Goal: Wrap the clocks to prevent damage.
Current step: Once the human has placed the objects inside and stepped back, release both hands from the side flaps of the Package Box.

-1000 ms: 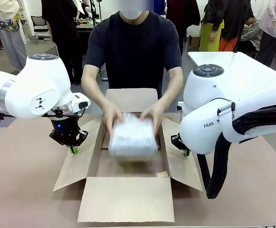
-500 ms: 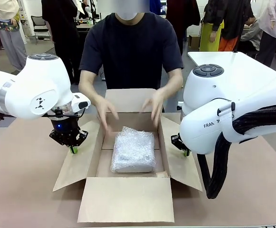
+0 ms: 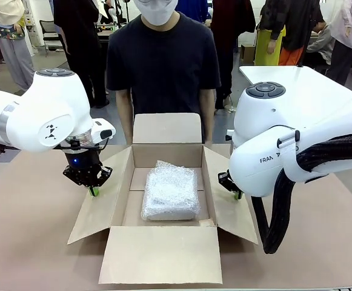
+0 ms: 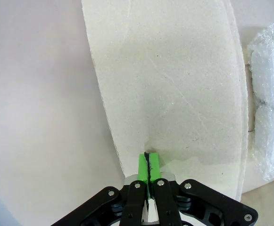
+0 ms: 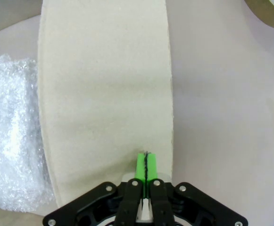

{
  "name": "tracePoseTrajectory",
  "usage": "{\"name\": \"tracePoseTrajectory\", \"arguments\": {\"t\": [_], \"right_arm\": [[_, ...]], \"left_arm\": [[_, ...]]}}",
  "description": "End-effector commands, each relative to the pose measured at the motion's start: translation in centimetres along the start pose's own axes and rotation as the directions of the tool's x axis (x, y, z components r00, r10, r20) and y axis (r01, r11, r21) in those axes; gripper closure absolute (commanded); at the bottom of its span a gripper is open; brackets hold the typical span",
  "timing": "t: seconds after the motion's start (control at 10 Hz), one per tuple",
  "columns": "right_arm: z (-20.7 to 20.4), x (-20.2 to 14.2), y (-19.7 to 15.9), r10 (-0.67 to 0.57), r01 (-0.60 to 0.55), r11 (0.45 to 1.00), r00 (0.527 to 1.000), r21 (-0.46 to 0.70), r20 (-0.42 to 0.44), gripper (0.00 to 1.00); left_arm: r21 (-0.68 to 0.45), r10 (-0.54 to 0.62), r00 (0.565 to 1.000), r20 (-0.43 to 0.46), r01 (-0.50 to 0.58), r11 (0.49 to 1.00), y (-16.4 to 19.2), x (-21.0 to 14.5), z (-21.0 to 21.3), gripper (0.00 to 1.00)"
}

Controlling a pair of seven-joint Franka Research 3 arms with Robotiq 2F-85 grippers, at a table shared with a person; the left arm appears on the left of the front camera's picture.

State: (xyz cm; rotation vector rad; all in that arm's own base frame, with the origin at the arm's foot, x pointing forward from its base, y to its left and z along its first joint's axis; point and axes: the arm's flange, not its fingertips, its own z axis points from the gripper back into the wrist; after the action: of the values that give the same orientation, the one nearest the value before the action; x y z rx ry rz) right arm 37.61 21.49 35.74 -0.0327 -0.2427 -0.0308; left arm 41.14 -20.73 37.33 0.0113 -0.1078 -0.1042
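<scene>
Item: bubble-wrapped bundle point(image 3: 170, 191) in open box point(image 3: 163, 257); left gripper point(image 3: 93, 191) at nine o'clock, right gripper point(image 3: 237, 194) at three, both closed empty over the side flaps point(image 3: 100, 209); I'd press evenly, without dragging cardboard.

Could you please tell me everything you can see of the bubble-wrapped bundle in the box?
The bubble-wrapped bundle is a roughly rectangular, pillow-like packet in clear, shiny bubble wrap that looks whitish; its contents cannot be made out. It lies flat on the floor of the open cardboard box, about central, long side running front to back. Nothing lies on it.
</scene>
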Motion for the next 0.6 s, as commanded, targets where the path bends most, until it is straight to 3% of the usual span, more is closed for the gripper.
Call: {"name": "tracePoseTrajectory", "arguments": {"t": [0.0, 0.4, 0.5], "right_arm": [[-0.1, -0.1, 0.0, 0.009, -0.009, 1.000, 1.000, -0.014, -0.003, 0.99], [0.0, 0.0, 0.0, 0.000, 0.000, 1.000, 1.000, 0.000, 0.000, 0.99], [2.7, 0.8, -1.8, 0.110, -0.113, 0.993, 0.992, 0.045, 0.058, 0.99]], "left_arm": [[0.000, 0.000, 1.000, 0.000, 0.000, 1.000, 0.0, 0.0, 0.0, 1.00], [0.000, 0.000, 1.000, 0.000, 0.000, 1.000, 0.0, 0.0, 0.0, 1.00], [0.000, 0.000, 1.000, 0.000, 0.000, 1.000, 0.0, 0.0, 0.0, 1.00]]}}
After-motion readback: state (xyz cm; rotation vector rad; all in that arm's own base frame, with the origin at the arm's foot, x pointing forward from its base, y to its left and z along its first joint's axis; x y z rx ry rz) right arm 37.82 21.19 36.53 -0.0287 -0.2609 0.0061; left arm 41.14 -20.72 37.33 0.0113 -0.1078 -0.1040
